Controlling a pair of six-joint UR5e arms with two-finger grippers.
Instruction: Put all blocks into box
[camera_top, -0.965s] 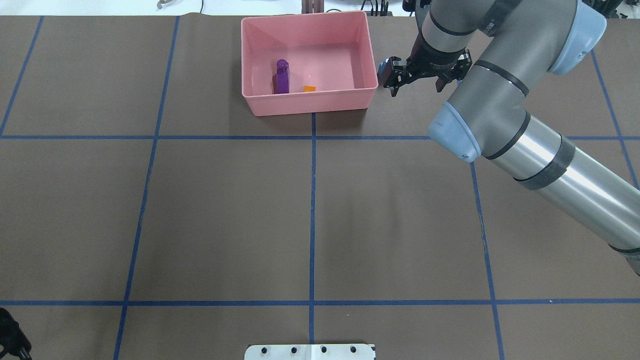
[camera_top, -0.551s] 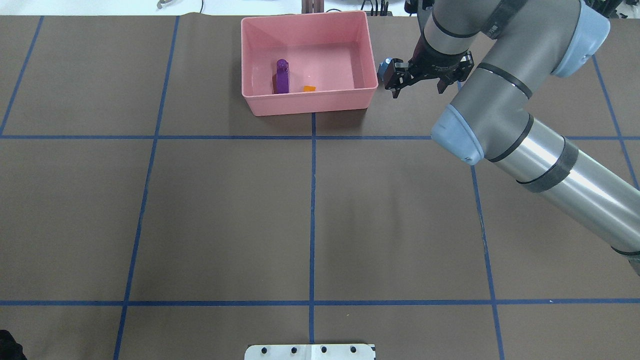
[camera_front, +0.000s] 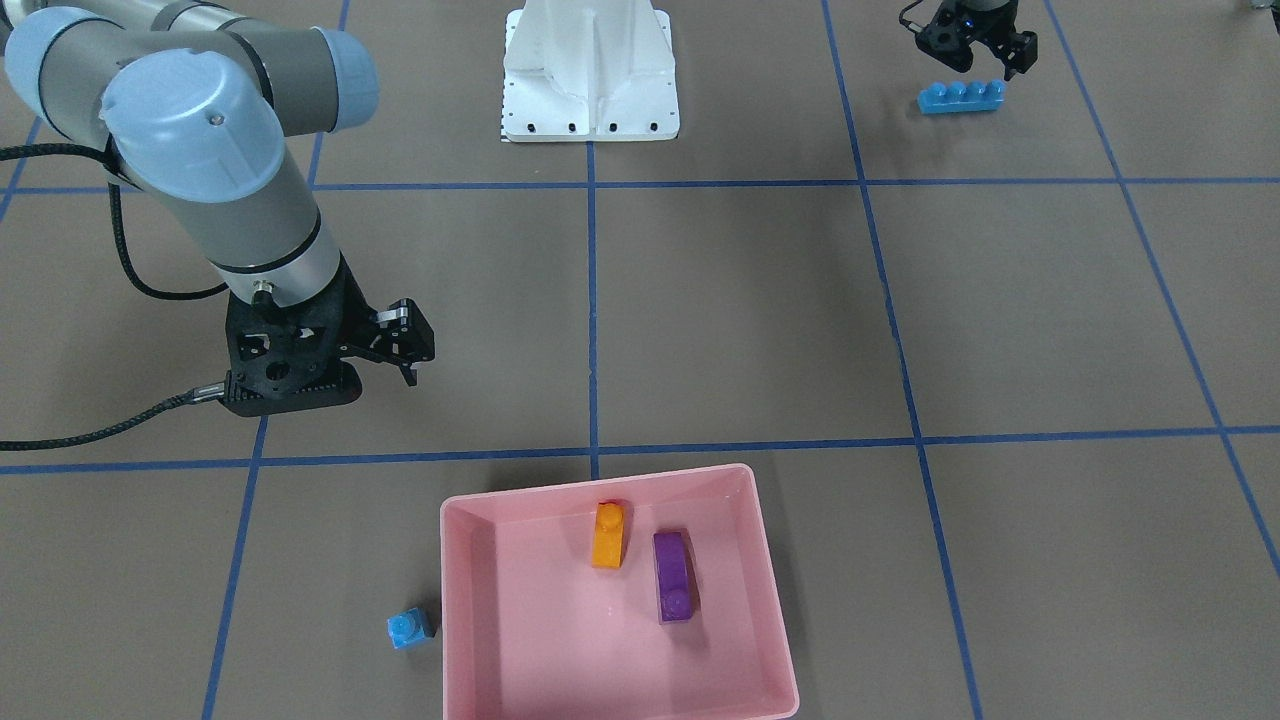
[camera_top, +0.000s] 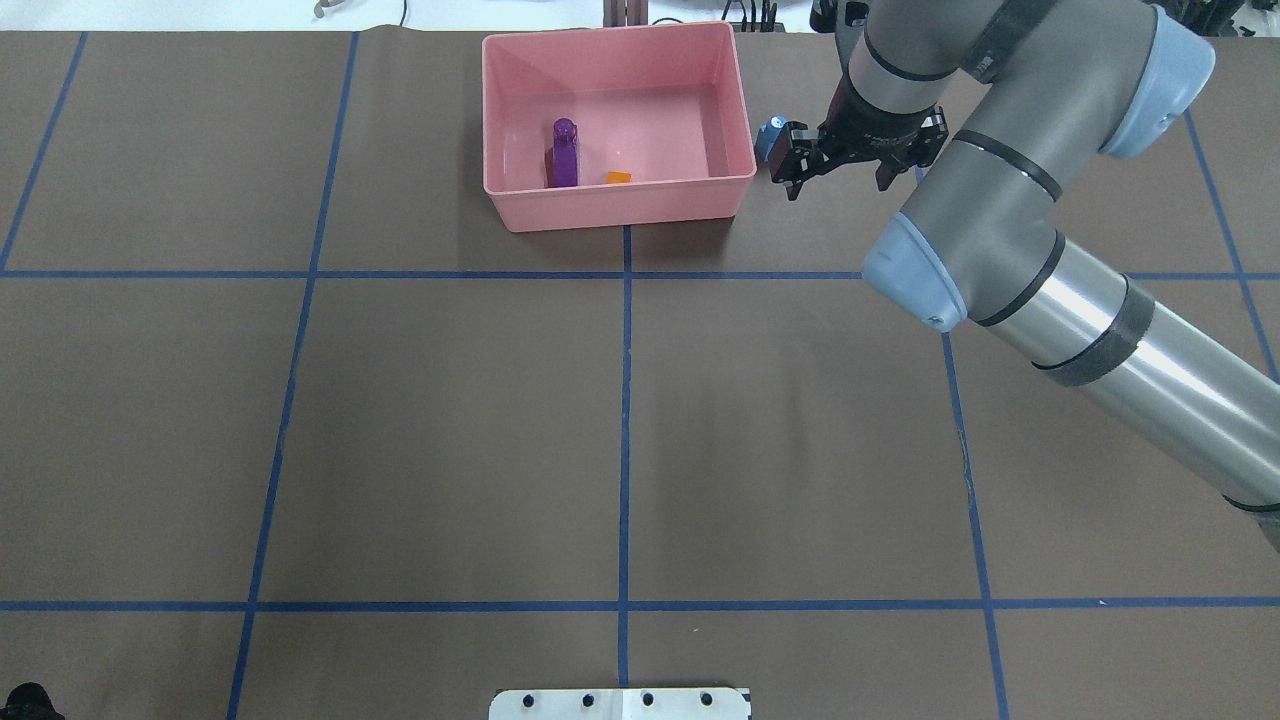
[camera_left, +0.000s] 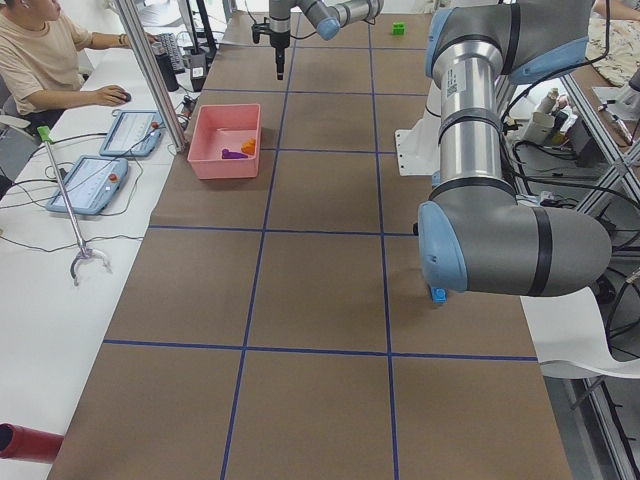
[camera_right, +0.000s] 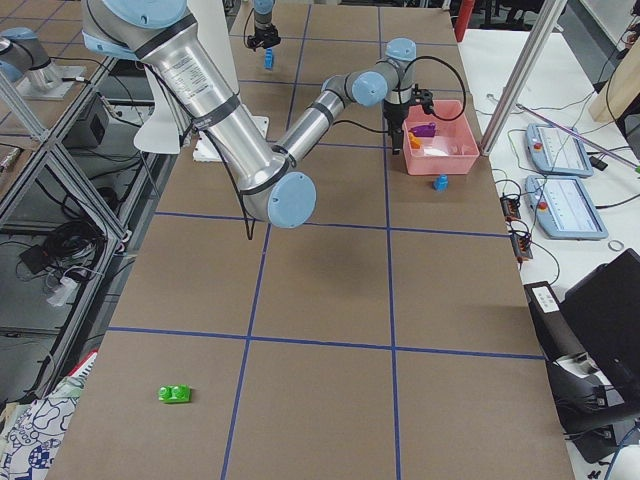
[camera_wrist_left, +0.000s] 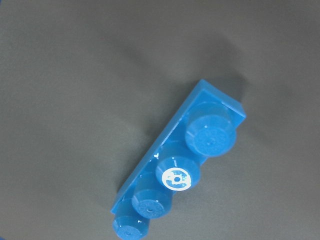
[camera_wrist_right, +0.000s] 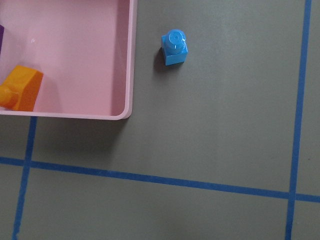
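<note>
Just outside the box's (camera_front: 446, 610) wall sits the cube (camera_front: 410, 627) on the table. The right gripper (camera_front: 405, 350) hangs almost over it, spread wide and empty, while the left gripper (camera_front: 968, 60) is well apart.

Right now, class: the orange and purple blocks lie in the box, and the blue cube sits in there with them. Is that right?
Not quite. The blue cube is outside the box, on the table just beside its wall, as the right wrist view shows. The orange block and purple block do lie in the box.
</note>
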